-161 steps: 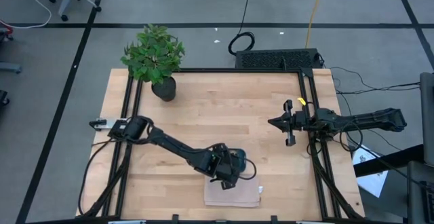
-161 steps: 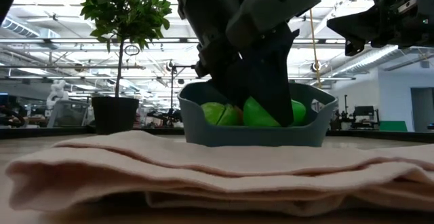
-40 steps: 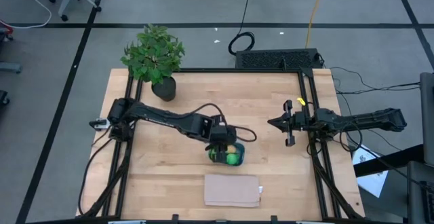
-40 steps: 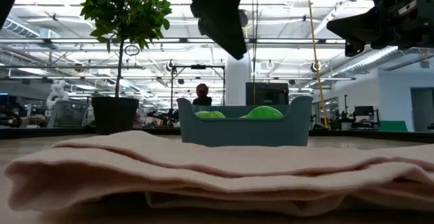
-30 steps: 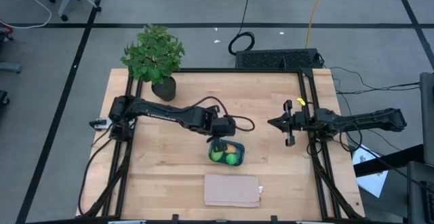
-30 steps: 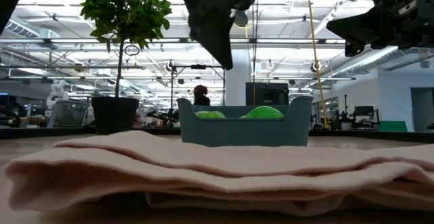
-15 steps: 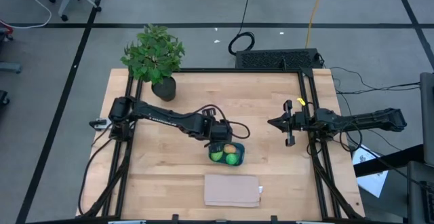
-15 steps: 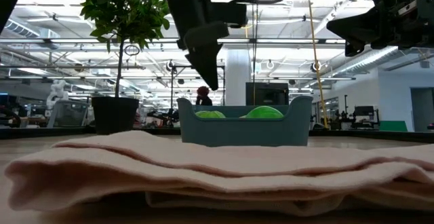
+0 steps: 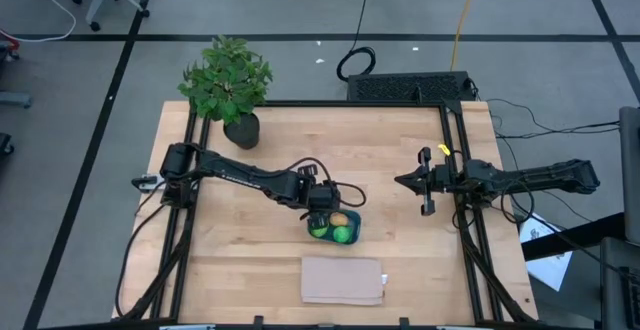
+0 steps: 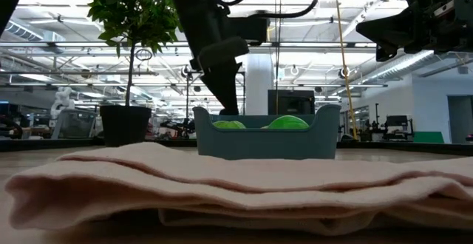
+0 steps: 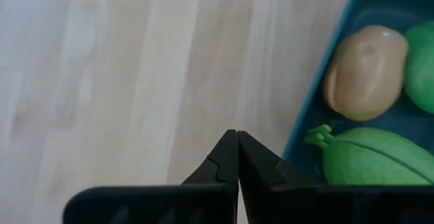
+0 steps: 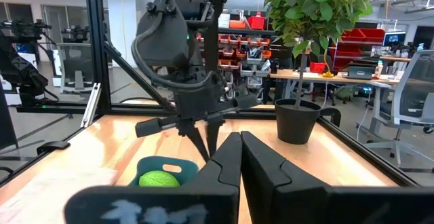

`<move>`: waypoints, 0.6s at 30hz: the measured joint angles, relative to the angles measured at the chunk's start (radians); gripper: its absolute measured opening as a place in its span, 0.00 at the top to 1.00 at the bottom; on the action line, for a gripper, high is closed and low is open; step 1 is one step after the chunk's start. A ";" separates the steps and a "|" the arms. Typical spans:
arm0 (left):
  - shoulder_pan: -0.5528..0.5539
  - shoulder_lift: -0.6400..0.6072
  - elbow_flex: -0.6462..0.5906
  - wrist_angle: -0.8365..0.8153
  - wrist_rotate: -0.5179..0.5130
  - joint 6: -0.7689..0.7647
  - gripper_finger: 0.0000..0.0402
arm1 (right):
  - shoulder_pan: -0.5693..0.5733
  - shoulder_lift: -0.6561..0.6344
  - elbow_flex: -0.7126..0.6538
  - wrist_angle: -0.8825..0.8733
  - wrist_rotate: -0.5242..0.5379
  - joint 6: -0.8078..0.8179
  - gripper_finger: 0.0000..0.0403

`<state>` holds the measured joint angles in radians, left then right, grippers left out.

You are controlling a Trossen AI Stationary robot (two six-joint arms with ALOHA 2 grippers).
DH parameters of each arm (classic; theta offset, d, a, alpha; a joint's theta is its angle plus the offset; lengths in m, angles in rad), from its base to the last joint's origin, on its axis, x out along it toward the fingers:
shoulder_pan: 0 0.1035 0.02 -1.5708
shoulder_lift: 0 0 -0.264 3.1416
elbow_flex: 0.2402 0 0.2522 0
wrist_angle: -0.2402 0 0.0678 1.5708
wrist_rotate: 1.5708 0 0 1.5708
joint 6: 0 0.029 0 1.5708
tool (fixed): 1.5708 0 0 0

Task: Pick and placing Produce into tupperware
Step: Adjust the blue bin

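Since the frame half a second back, we see the left gripper [image 9: 318, 208] has drawn in slightly toward the tupperware [image 9: 352, 232], and in the low view it has dropped lower, its tip now down at the container's rim. Nothing else on the tabletop [image 9: 390, 150] has shifted.

Taking the tupperware as our landmark and reading from the left: the potted plant [image 9: 229, 85] stands well apart from it, at the far left corner of the tabletop. The left arm reaches from the left edge toward the tupperware, and its gripper sits just beside the container's left wall. From the left wrist view we see its fingers [image 11: 230, 157] pressed together with nothing between them, over bare wood right next to the teal wall [image 11: 319, 95].

Inside the tupperware lie all three pieces of produce: the lime-green piece [image 9: 319, 229] at its left, the orange-tan piece [image 9: 340, 218] toward its far side, and the bright green ball [image 9: 343, 234] at its near right. The beige folded cloth [image 9: 343, 281] lies flat just in front of the tupperware, not touching it.

To the right, well apart from the tupperware, the right gripper [image 9: 405, 181] hangs over the tabletop, fingers [image 12: 234, 157] closed and empty.
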<state>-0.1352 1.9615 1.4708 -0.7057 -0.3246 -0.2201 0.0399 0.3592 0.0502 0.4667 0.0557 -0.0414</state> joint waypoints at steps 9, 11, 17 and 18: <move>-0.032 0.000 -0.002 0.004 0.013 -0.020 1.00 | 0.000 0.000 0.000 0.000 0.000 0.000 1.00; -0.037 0.000 -0.002 0.004 0.022 -0.021 1.00 | 0.000 0.000 0.000 0.000 0.000 0.000 1.00; -0.038 0.000 -0.002 0.005 0.034 -0.028 1.00 | 0.000 0.000 0.000 0.000 0.000 0.000 1.00; -0.038 0.000 -0.002 0.008 0.021 -0.026 1.00 | 0.000 0.000 0.000 0.000 0.000 0.000 1.00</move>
<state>-0.1730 1.9614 1.4689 -0.6978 -0.3034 -0.2456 0.0399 0.3592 0.0502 0.4667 0.0559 -0.0418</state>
